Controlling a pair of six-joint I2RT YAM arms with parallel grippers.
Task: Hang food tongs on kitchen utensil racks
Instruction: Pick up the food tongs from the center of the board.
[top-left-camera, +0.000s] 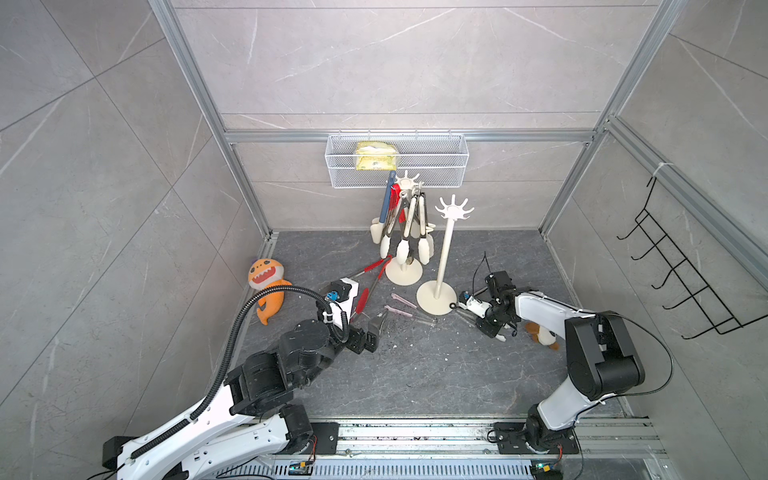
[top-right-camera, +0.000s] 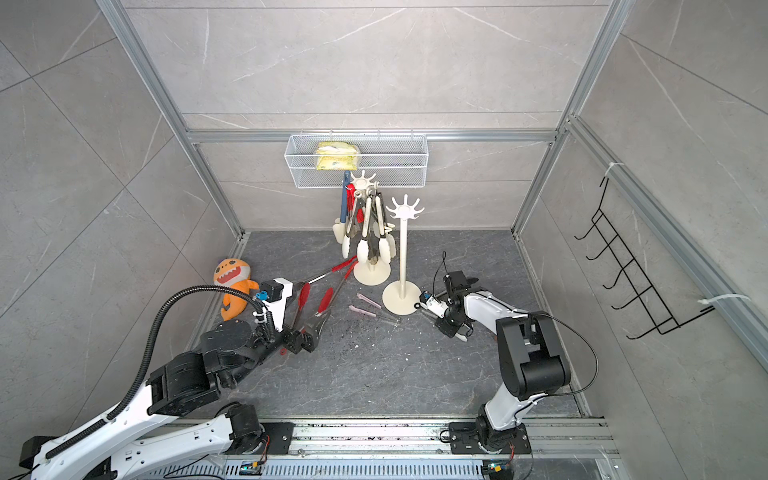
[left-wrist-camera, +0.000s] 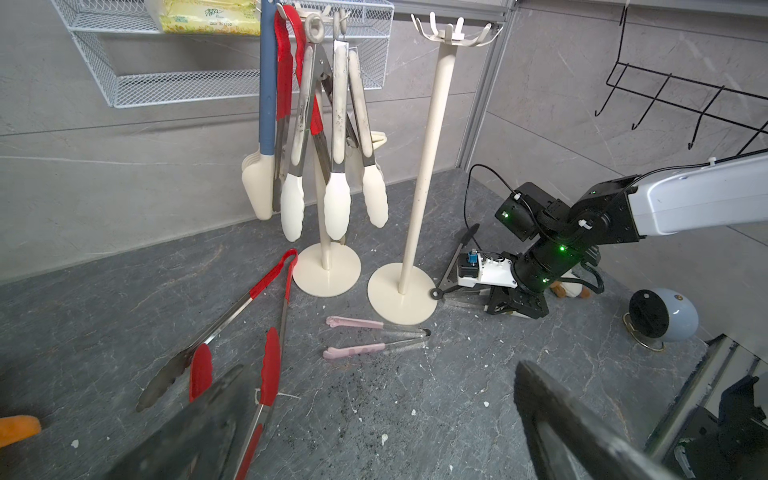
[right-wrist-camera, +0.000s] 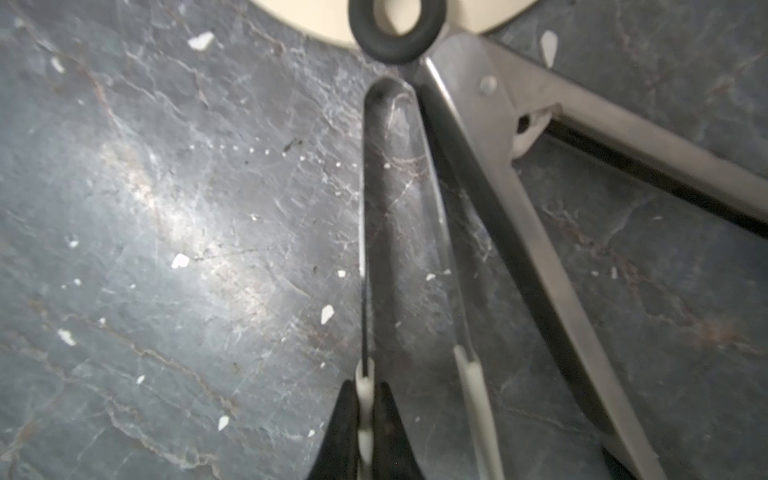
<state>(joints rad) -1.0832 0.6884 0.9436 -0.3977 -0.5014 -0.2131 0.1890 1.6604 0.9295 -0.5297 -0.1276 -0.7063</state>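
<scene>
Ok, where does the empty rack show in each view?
Both top views: the empty rack stands near centre, right of the loaded rack.
Left wrist: upper middle, whole, crown to base.
Right wrist: only its base's edge, at the picture's top.
Shared landmark: the steel tongs' black ring at that base's edge.

This is a robot test cell dressed up as a kitchen corner. A left arm (top-left-camera: 232, 440) and a right arm (top-left-camera: 544, 309) sit on a metal rail (top-left-camera: 415, 436) behind the left gripper (left-wrist-camera: 380, 368) and right gripper (right-wrist-camera: 365, 419). Bare aluminium framing (top-left-camera: 291, 136) holds grey stone-print panels (top-left-camera: 395, 62) around them. Ahead of the grippers are cream utensil racks (top-left-camera: 444, 253) and a white mesh basket (top-left-camera: 436, 166). A black wire hook rack (top-left-camera: 685, 266) hangs outboard of the right gripper.
</scene>
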